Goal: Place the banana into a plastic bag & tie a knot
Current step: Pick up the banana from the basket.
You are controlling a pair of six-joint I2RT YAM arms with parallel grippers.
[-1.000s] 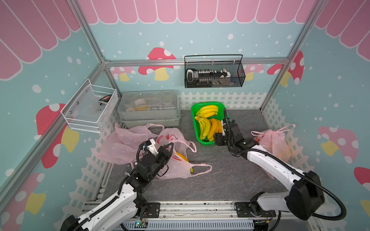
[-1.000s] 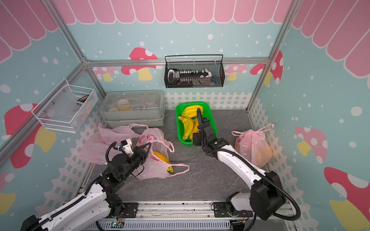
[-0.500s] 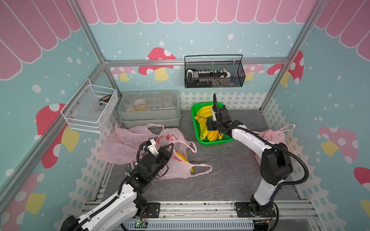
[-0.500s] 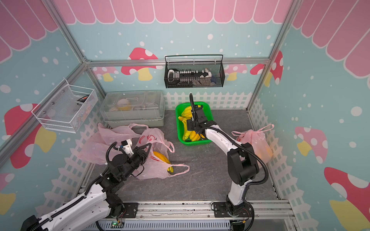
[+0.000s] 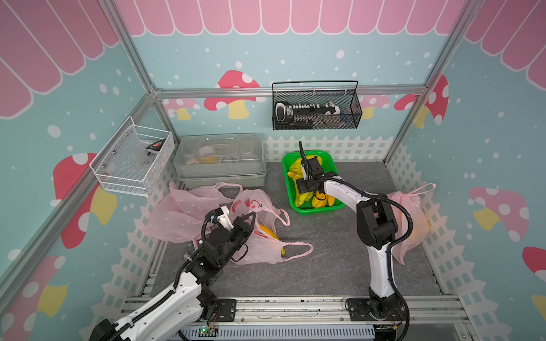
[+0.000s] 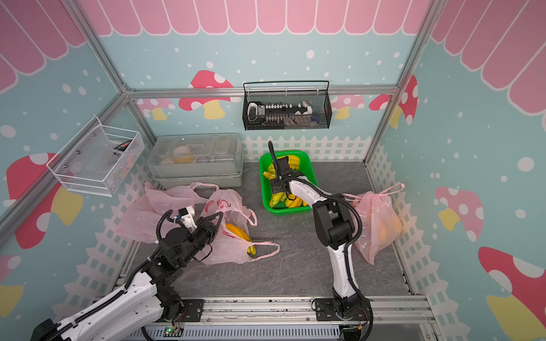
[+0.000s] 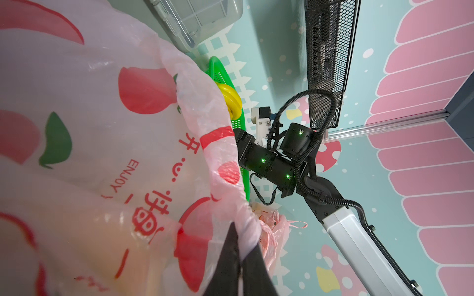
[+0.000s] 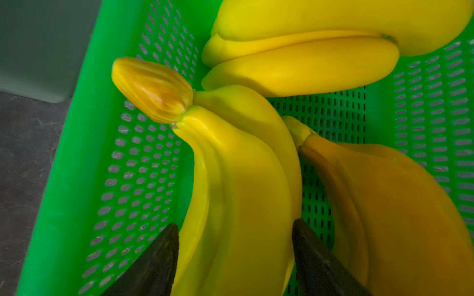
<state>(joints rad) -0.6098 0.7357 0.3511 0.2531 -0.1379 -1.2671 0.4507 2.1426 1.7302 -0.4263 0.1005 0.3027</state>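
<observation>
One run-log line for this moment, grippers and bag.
left gripper: shut on bag rim | right gripper: open, astride banana bunch in basket | bag: banana inside, not knotted

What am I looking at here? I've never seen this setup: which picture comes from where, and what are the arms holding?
Two white robot arms stand at the front of a grey table, each ending in a two-fingered gripper. The two wide pictures look down from one overhead camera pair; the two close-ups come from cameras on the wrists. On the table lie a green basket of bananas, a clear lidded box, loose pink bags and a filled bag that looks tied. The left gripper is shut on the rim of a printed pink bag with a banana inside. The right gripper is down in the basket, open jaws on either side of a banana bunch, not yet lifted.
</observation>
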